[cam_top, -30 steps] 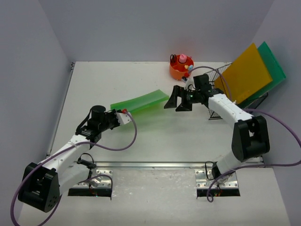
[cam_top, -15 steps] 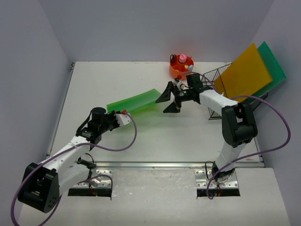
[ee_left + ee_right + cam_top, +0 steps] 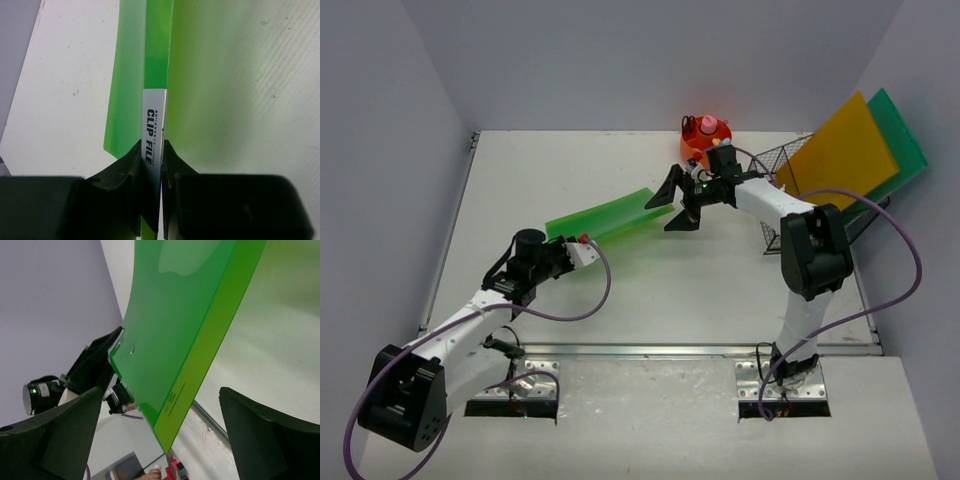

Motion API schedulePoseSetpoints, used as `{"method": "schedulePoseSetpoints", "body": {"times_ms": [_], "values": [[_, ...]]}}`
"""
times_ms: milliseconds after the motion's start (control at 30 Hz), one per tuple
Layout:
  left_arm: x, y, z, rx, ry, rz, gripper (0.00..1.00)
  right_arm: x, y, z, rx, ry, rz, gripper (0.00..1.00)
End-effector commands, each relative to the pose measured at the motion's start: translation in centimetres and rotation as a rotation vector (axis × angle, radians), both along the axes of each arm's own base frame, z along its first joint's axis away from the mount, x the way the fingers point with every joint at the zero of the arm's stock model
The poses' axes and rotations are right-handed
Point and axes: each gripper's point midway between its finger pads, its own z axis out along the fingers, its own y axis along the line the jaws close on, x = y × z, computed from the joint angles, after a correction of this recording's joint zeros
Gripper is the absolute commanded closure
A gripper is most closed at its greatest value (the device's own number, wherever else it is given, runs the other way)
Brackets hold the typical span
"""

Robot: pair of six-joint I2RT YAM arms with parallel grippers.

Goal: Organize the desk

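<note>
Left end effector (image 3: 582, 246) pinches the green clip file (image 3: 605, 215) by its near end and holds it on edge, apparently lifted off the white surface (image 3: 520, 170) that spreads ahead of both arm bases between lavender walls. At the file's far end the right end effector (image 3: 672, 202) is spread wide, facing the tip but not closed on it, which looks like a handover being set up! On the right, an orange folder (image 3: 840, 150) and a darker green folder (image 3: 905, 150) already lean in the black wire basket (image 3: 775, 170), and a small orange container (image 3: 703, 143) sits at the back. Partly done, I'd judge, because this file is not yet put away.
</note>
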Motion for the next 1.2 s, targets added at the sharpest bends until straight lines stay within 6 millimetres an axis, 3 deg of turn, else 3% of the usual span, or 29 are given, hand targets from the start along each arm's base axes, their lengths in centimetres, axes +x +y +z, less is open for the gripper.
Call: {"method": "schedulePoseSetpoints", "body": {"times_ms": [0,133,300,433,567,733,800,833,867,933,1033,1133,1167], "values": [[-0.3,-0.3,0.6,-0.014,-0.030,-0.010,1.00,2.5,0.5,0.8,-0.016,-0.032,-0.028,0.01],[-0.8,-0.1,0.6,-0.010,-0.033,-0.010,1.00,2.7,0.6,-0.2,-0.020,-0.001,-0.022,0.01],[-1.2,0.0,0.7,-0.013,-0.039,-0.014,1.00,1.4,1.3,-2.4,-0.012,0.072,0.000,0.01],[-1.2,-0.2,0.8,-0.010,-0.044,-0.029,1.00,0.0,2.8,-4.4,0.002,0.129,0.035,0.01],[-1.4,-0.5,0.7,0.001,-0.051,-0.053,1.00,0.4,4.6,-4.6,0.032,0.120,0.062,0.06],[-1.8,-0.9,0.5,0.015,-0.071,-0.097,1.00,1.2,6.0,-3.4,0.081,0.070,0.096,0.37],[-1.9,-0.9,0.2,0.026,-0.079,-0.103,1.00,0.8,6.2,-2.7,0.114,0.050,0.127,0.62],[-1.9,-0.9,0.2,0.024,-0.083,-0.103,1.00,1.0,6.3,-2.2,0.123,0.020,0.131,0.63],[-1.8,-0.8,0.1,0.028,-0.088,-0.102,0.99,0.5,6.3,-1.1,0.158,-0.014,0.166,0.92],[-1.8,-0.8,0.1,0.025,-0.093,-0.099,0.87,0.2,6.0,0.2,0.180,-0.079,0.190,1.00],[-1.4,-0.8,0.3,0.007,-0.098,-0.075,0.61,0.2,5.3,2.3,0.188,-0.187,0.208,1.00],[-0.7,-0.2,0.6,-0.027,-0.076,0.005,0.24,0.7,4.1,4.8,0.162,-0.306,0.194,1.00],[0.0,-0.2,1.5,-0.080,-0.069,0.068,0.09,0.9,3.6,5.8,0.146,-0.381,0.201,1.00]]}}
